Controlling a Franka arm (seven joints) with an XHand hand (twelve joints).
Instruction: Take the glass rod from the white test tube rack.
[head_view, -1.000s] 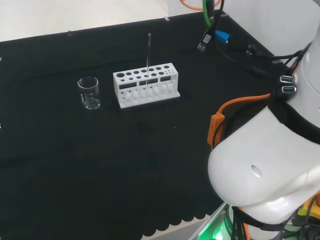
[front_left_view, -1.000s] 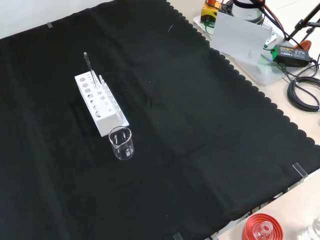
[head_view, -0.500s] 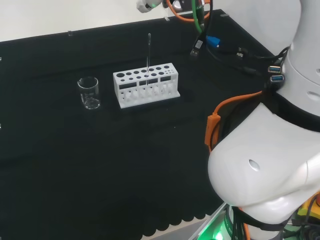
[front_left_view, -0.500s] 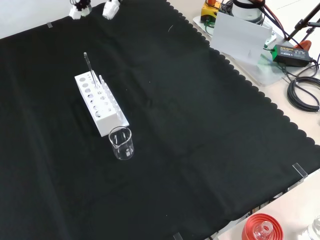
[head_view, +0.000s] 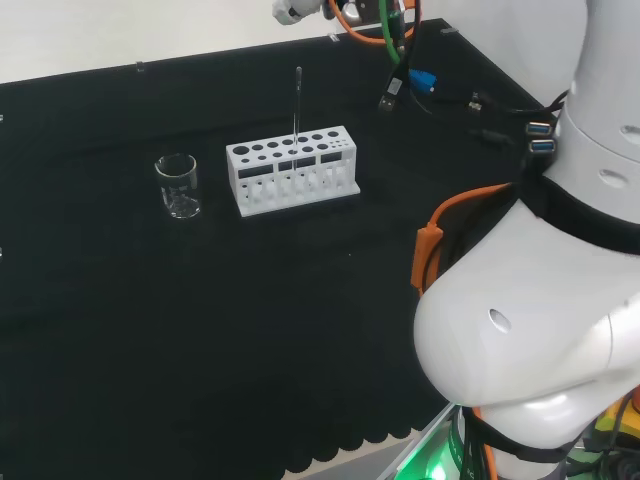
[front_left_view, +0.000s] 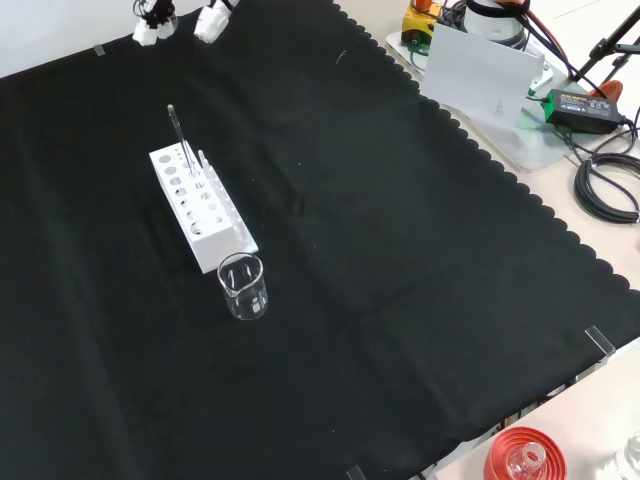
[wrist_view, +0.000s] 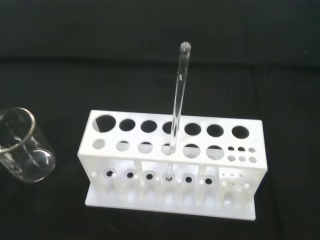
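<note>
Glass rod (wrist_view: 176, 102) standing upright in white rack (wrist_view: 172, 165), untaken; hand (front_left_view: 180, 17) hovering far off, fingers' state can't tell, holding nothing.

I see open air all round the glass rod (head_view: 297, 100) above the white test tube rack (head_view: 291, 169); its upper part stands clear of the rack top, nothing beside it. Only nearby obstacle is the beaker (head_view: 178, 186), left of the rack in the head view, apart from it. Surface (front_left_view: 400, 250) in front of and right of the rack in the front view is bare black cloth. Fingers (front_left_view: 211, 22) sit high at the front view's top, well apart from the rod.
</note>
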